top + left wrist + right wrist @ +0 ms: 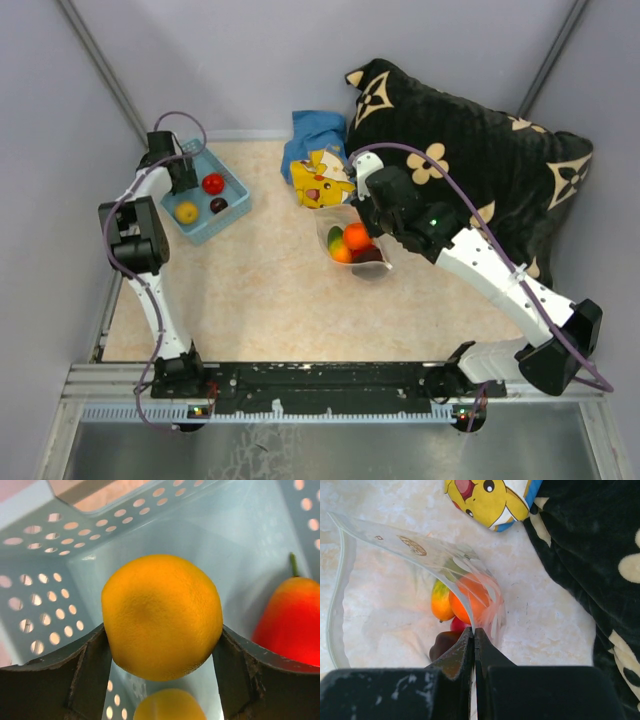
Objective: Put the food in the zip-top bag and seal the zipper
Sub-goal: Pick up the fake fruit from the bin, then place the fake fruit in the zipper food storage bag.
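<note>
My left gripper (179, 187) is inside the light blue basket (236, 205), shut on a yellow-orange round fruit (160, 610) with a finger (92, 670) touching each side. A red fruit (292, 622) lies beside it, and a dark purple one (218, 205) is also in the basket. My right gripper (474, 630) is shut on the edge of the clear zip-top bag (420, 550), holding its mouth open. The whitish zipper strip (336, 605) curves along the mouth. Inside lie an orange fruit (467, 602), a yellow-green one (440, 602), a red one and a dark one.
A yellow cartoon plush (320, 182) lies just behind the bag (355, 248), with a blue cloth (315, 130) behind it. A big black cushion (470, 170) with cream flowers fills the back right. The basket wall (45, 595) surrounds the left gripper closely.
</note>
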`<move>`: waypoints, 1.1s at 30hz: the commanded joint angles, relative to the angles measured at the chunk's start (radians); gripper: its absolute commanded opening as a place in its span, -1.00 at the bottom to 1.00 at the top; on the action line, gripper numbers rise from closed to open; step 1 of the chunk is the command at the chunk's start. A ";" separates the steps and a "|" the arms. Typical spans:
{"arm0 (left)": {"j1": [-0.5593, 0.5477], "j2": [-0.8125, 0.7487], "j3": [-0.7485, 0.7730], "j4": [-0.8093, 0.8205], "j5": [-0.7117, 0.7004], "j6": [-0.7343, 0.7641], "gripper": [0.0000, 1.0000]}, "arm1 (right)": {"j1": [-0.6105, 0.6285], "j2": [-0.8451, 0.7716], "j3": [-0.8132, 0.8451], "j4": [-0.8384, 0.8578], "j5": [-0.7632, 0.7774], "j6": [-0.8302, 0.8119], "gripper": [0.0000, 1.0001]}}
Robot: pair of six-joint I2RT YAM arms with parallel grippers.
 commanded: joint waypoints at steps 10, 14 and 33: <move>-0.009 -0.322 -0.189 0.075 0.176 -0.105 -0.01 | -0.005 -0.042 0.012 0.034 0.003 -0.005 -1.00; -0.029 -0.450 -0.293 0.103 0.221 -0.166 -0.01 | -0.005 -0.042 0.020 0.040 0.003 0.001 -1.00; -0.346 -0.988 -0.578 0.110 0.314 -0.173 0.00 | -0.005 -0.053 0.032 0.052 0.017 0.019 -1.00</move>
